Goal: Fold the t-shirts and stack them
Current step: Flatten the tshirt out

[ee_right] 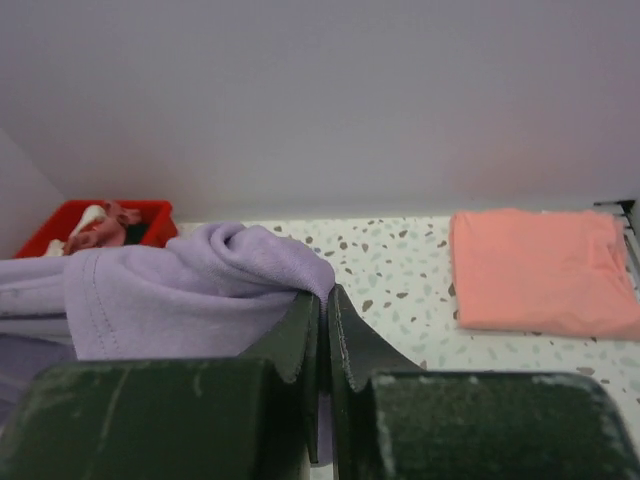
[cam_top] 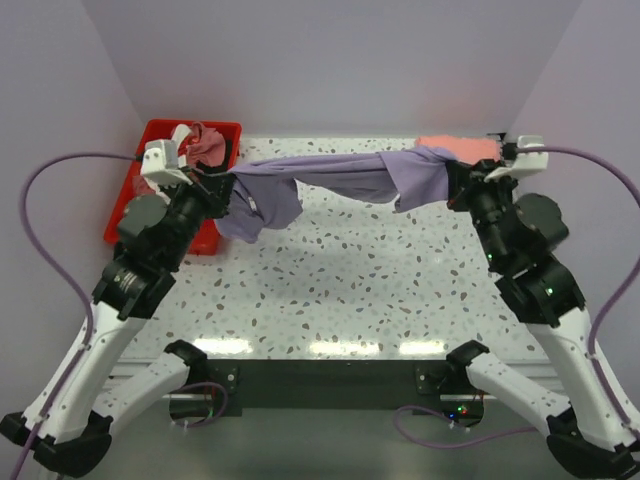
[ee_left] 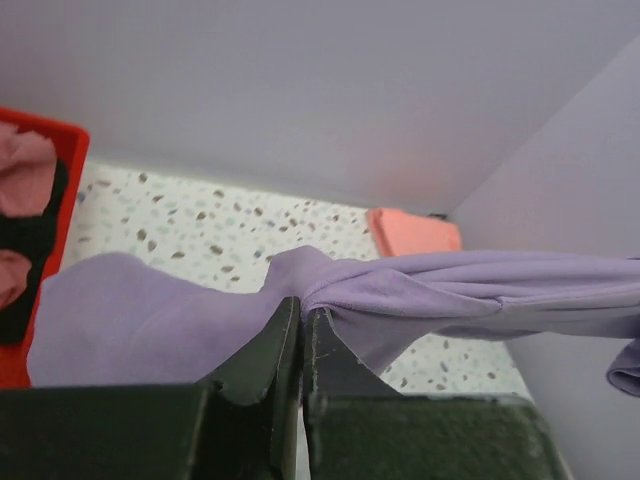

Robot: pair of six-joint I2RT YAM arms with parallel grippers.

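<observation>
The lavender t-shirt point(cam_top: 340, 178) was seen drawn out as a bunched, twisted band, lifted off the speckled table point(cam_top: 350, 290) and strung between the two arms near the table's far edge; its left end was clamped in the left gripper point(ee_left: 302, 308), whose dark fingers were pressed together on a pinch of the cloth; a broad loose flap was seen spreading and hanging from that grip toward the table. The right end was pinched in the right gripper point(ee_right: 322, 298), its fingers likewise brought together on the fabric, with a gathered fold and a stitched hem bunched just to the left of them; a short drape of cloth was seen hanging beside that grip in the top view.

A salmon-pink t-shirt point(ee_right: 540, 270) was laid folded flat at the far right corner of the table, just beyond the right gripper and apart from the lavender cloth. A red tray point(cam_top: 132, 195) was placed at the far left corner, partly covered by the left arm; in it a crumpled dusty-rose t-shirt point(cam_top: 208, 142) and a white t-shirt point(cam_top: 182, 133) were heaped together, and a dark t-shirt point(ee_left: 30, 250) was glimpsed beneath pink cloth.
</observation>
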